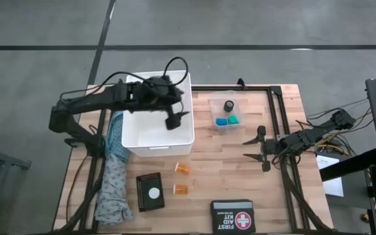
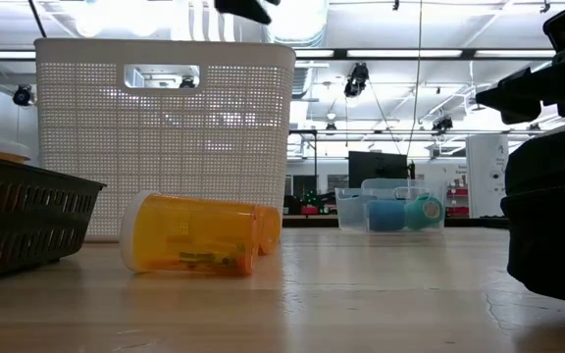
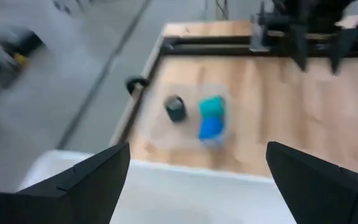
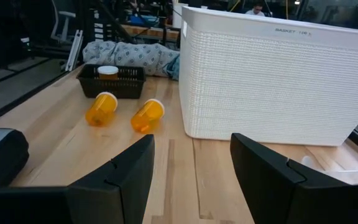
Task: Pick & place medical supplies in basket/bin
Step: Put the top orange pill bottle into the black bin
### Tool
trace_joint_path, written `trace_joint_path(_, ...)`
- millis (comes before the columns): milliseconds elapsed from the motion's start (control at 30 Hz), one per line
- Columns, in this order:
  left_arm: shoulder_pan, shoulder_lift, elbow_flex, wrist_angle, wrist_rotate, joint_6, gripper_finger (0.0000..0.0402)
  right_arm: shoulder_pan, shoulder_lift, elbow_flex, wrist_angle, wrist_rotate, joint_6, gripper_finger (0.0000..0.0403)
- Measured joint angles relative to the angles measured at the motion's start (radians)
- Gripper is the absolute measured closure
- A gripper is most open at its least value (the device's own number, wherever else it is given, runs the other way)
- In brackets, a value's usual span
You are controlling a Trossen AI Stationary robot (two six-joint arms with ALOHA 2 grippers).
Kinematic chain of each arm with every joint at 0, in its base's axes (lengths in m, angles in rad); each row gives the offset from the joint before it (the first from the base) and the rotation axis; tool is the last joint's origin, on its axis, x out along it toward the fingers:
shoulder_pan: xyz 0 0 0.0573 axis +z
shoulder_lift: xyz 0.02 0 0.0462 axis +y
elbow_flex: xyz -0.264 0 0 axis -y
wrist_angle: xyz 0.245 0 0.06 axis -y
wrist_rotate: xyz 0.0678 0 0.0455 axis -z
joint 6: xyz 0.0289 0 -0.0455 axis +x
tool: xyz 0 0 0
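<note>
- The left gripper (image 1: 173, 121) was seen poised above the open white basket (image 1: 130, 137), its fingers (image 3: 82, 186) spread wide apart with nothing between them.
- The right gripper (image 1: 261, 149) was parked low over the counter (image 1: 240, 176) well to the basket's right; its fingers (image 4: 114, 180) stood partly apart and empty.
- Two orange pill bottles (image 1: 183, 169) (image 1: 182, 189) were left lying on their sides on the counter just in front of the basket, and a third (image 4: 108, 73) was noted standing in a small black tray (image 1: 150, 191).
- Blue, green and black round pieces (image 1: 227, 119) were held in a clear tub (image 1: 218, 111) beside the basket; a patterned cloth (image 1: 114, 176) was draped along the basket's left.
- The step was judged to be a release over the basket, or the turn toward another pick.
- Next, a move of the left gripper to the black tray would be called for, toward the bottle standing in it.
</note>
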Motion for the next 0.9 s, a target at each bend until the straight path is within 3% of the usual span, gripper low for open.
trace_joint_path(233,-0.152,-0.094,0.0,-0.241,0.01,0.019,0.002,0.0,0.001,0.0,0.001,0.0,0.0,0.0197)
trace_joint_path(433,-0.375,-0.169,0.0,-0.207,-0.098,-0.068,0.002,0.0,0.001,0.0,0.0,0.0,0.0,0.0197)
trace_joint_path(567,-0.489,-0.165,0.0,-0.191,-0.161,-0.206,0.002,0.0,0.0,0.0,0.001,0.0,0.0,0.0197)
trace_joint_path(900,-0.617,-0.039,0.0,-0.114,-0.279,-0.46,0.002,0.0,0.0,0.0,0.0,0.0,0.0,0.0197)
